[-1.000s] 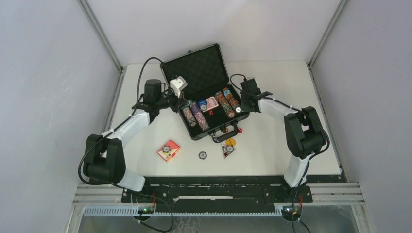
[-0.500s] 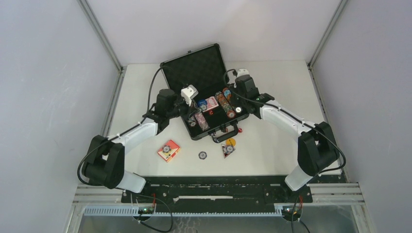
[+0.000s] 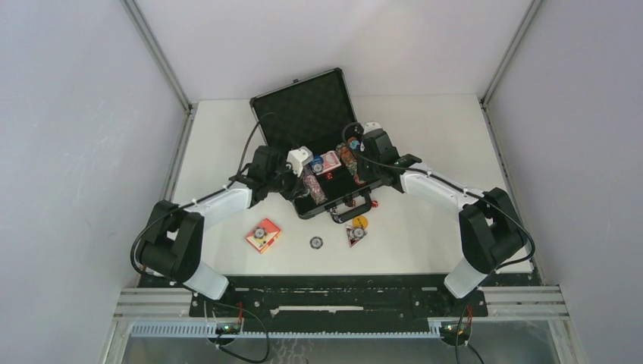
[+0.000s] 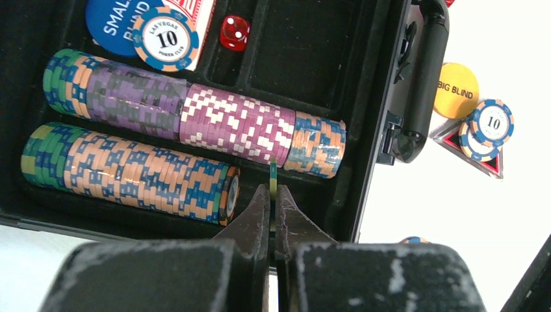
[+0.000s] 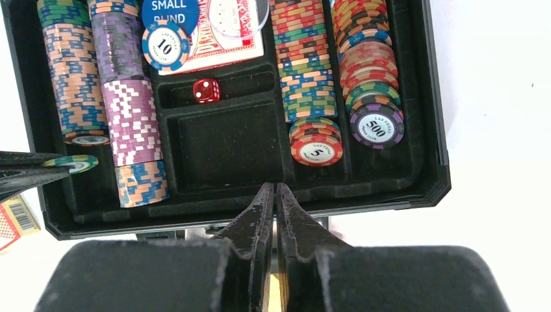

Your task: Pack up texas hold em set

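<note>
The black briefcase (image 3: 335, 211) lies open at mid-table, its foam lid (image 3: 303, 110) upright. Rows of multicoloured chips (image 4: 195, 120) fill its slots. A red card box (image 5: 224, 36), a blue small-blind button (image 5: 170, 12), a "10" chip (image 4: 166, 40) and a red die (image 5: 206, 90) lie in the middle. My left gripper (image 4: 273, 195) is shut on a green-yellow chip (image 4: 273, 170), held edge-on over the free end of the left slot; it also shows in the right wrist view (image 5: 70, 162). My right gripper (image 5: 273, 192) is shut and empty above the case's front wall.
On the table in front of the case lie a second red card box with a chip on it (image 3: 263, 234), a loose chip (image 3: 316, 243), a yellow big-blind button (image 4: 457, 90), a triangle piece with chips on it (image 4: 484, 133) and a small red die (image 3: 374, 203). The case handle (image 4: 429, 78) faces these.
My left gripper has moved down and toward the case's front, over the left chip slots, chip in hand. My right gripper has moved left from the case's right side over its front.
</note>
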Available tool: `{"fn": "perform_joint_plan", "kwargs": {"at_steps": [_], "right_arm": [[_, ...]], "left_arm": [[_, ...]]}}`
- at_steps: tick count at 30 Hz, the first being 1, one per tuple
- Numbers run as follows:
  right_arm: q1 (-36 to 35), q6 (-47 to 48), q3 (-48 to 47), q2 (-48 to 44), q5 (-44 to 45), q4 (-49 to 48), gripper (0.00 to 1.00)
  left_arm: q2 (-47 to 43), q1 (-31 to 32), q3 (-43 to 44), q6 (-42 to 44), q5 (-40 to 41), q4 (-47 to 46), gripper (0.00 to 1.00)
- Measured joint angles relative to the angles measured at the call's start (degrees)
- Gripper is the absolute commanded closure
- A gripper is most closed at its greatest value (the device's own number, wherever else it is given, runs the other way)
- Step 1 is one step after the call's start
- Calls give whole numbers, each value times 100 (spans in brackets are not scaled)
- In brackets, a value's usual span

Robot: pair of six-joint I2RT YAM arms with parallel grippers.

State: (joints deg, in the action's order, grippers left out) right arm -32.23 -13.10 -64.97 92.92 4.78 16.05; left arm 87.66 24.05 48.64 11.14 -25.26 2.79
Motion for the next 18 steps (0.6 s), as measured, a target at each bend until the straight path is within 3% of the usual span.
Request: {"fn": "perform_joint_plan", "kwargs": {"at_steps": [12, 18], "right_arm": [[39, 46, 11, 136, -81, -4, 89], [39, 63, 11, 184, -81, -4, 89]], "left_arm": [[409, 22, 776, 105, 0, 986, 100], [407, 55, 1150, 573, 195, 1652, 100]]}}
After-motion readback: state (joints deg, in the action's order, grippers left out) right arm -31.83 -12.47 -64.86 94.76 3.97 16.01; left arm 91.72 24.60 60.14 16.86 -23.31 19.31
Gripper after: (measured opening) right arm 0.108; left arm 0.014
